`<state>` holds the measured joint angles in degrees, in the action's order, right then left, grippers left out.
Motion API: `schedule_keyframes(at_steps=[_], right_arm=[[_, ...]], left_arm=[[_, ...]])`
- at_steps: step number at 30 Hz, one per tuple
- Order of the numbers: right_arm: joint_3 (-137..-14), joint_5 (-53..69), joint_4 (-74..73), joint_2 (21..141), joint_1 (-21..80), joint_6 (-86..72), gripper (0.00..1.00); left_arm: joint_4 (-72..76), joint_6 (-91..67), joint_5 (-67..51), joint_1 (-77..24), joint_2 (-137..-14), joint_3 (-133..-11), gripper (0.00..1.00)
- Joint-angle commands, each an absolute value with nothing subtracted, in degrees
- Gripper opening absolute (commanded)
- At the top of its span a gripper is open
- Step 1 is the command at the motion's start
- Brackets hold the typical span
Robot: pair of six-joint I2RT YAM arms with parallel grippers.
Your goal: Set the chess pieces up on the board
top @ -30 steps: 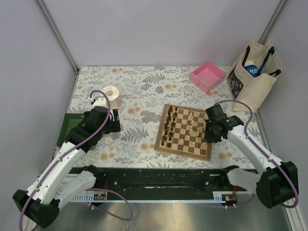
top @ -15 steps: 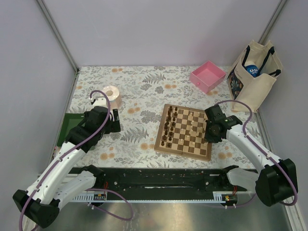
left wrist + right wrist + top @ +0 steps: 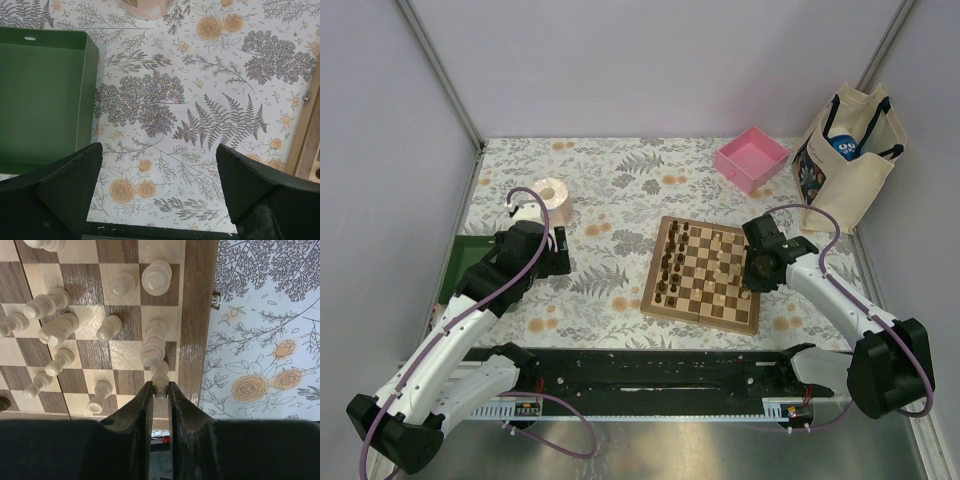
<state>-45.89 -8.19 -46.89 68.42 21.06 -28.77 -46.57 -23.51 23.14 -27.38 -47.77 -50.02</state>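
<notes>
**Board** (image 3: 698, 286): square, lying flat on the flowered worktop (image 3: 610, 180). In your overhead view it sits right of centre and is turned a little, so its sides run askew to the near edge.

**Chess pieces** (image 3: 670, 265): the dark ones stand in two files down the board's left side. The pale ones (image 3: 122, 285) are spread unevenly over the right side.

**Pale piece** (image 3: 160, 374): a tall one on the outermost file, just beside the brown border. In your right wrist view its long axis runs straight away from the claw along that file, narrow end nearest the fingers. You cannot tell from here whether it stands upright or leans.

**Right claw** (image 3: 160, 390): nearly closed, its two fingertips pinching the narrow end of that pale piece, low over the board close to its near right corner.

**Left claw** (image 3: 156, 150): spread wide with nothing between the fingers. It hangs over the worktop between the green tray (image 3: 45, 100) and the board's left border.

**Writing**: the cloth bag (image 3: 850, 165) off the worktop's far right corner shows white characters on a blue patch, too small for you to read.

**Also on the worktop**: a pink tray (image 3: 752, 158) at the far right and a pale roll (image 3: 555, 200) beyond your left arm.
</notes>
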Motion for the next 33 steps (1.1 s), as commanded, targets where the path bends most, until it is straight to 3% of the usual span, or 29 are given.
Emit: schedule_keyframes(at_steps=[1,33], right_arm=[[-48.60,-10.81,-44.83,68.73,21.53,-28.39,0.15],[-48.34,-11.51,-43.51,71.01,21.53,-28.04,0.19]], left_arm=[[-44.47,-22.68,22.94,-27.07,-47.90,-50.27,0.99],[-44.47,-22.50,22.24,-27.07,-48.16,-50.27,0.99]])
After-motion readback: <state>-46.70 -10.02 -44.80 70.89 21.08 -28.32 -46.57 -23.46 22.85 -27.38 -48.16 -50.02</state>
